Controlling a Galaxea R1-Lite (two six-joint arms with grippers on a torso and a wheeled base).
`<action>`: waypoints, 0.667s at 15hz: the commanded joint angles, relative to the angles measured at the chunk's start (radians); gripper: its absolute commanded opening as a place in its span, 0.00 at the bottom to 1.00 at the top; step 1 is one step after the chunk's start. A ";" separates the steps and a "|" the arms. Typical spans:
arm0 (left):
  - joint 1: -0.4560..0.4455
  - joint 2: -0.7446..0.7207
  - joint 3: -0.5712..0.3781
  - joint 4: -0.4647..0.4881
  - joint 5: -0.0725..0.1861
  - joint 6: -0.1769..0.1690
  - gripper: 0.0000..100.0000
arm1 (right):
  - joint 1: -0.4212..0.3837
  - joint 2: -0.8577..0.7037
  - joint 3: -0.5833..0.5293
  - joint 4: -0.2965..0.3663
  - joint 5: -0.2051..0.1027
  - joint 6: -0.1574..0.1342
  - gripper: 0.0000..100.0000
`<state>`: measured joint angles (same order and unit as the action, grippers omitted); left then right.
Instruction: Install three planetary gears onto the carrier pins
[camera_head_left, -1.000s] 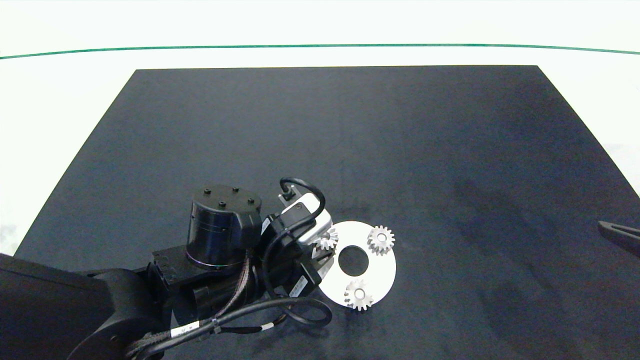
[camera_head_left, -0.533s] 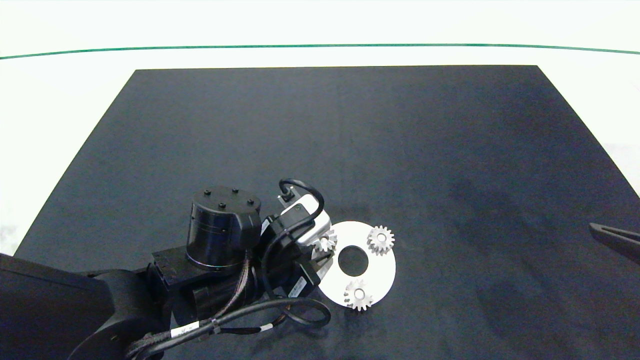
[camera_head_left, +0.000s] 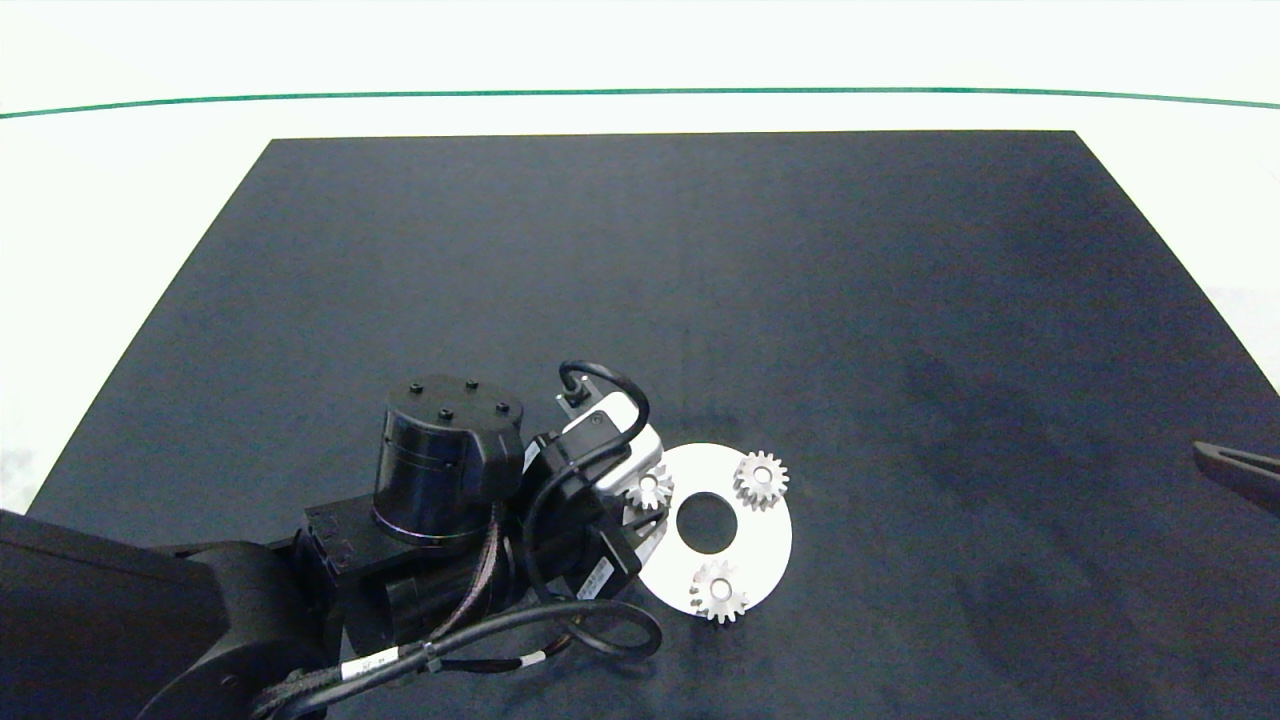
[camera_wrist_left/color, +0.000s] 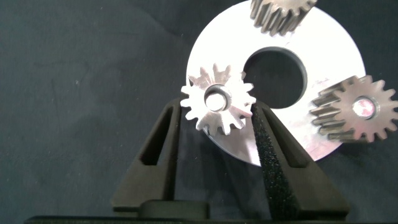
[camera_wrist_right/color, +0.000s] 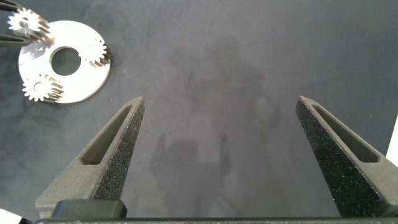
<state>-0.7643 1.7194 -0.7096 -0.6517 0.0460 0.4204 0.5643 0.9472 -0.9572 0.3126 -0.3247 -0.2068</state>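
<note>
The white carrier disc (camera_head_left: 768, 540) lies on the black mat, with a planetary gear on each of its three pins. Two gears (camera_head_left: 761, 480) (camera_head_left: 717, 590) sit free on the far right and near pins. My left gripper (camera_head_left: 640, 502) is letting go of the third gear (camera_head_left: 648, 488) at the disc's left side. In the left wrist view both fingers (camera_wrist_left/color: 266, 149) are beside this gear's (camera_wrist_left/color: 217, 99) teeth, and a pale pin (camera_wrist_left/color: 216, 99) shows in its centre hole. My right gripper (camera_wrist_right/color: 217, 102) hangs open over bare mat far to the right, with one finger (camera_head_left: 1235, 470) showing at the head view's edge.
The black mat (camera_head_left: 700, 280) covers most of the white table. A green line (camera_head_left: 640, 92) runs along the far side. The left arm's wrist and cables (camera_head_left: 450, 560) crowd the mat just left of the disc.
The left gripper and its gear have shifted slightly nearer and to the left, over the disc's left pin. The right finger swayed a little at the right edge.
</note>
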 joint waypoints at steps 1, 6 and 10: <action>0.002 0.003 -0.001 -0.006 0.000 0.001 1.00 | 0.000 0.001 0.002 0.002 -0.001 -0.002 1.00; 0.054 -0.049 0.035 -0.008 0.003 -0.003 1.00 | -0.006 -0.001 0.000 0.002 -0.004 0.012 1.00; 0.270 -0.247 0.101 -0.003 0.003 -0.075 1.00 | -0.110 -0.008 0.052 -0.001 -0.001 0.023 1.00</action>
<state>-0.5860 1.5917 -0.6398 -0.6523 0.0485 0.3747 0.4881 0.9428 -0.9202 0.3113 -0.3247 -0.1828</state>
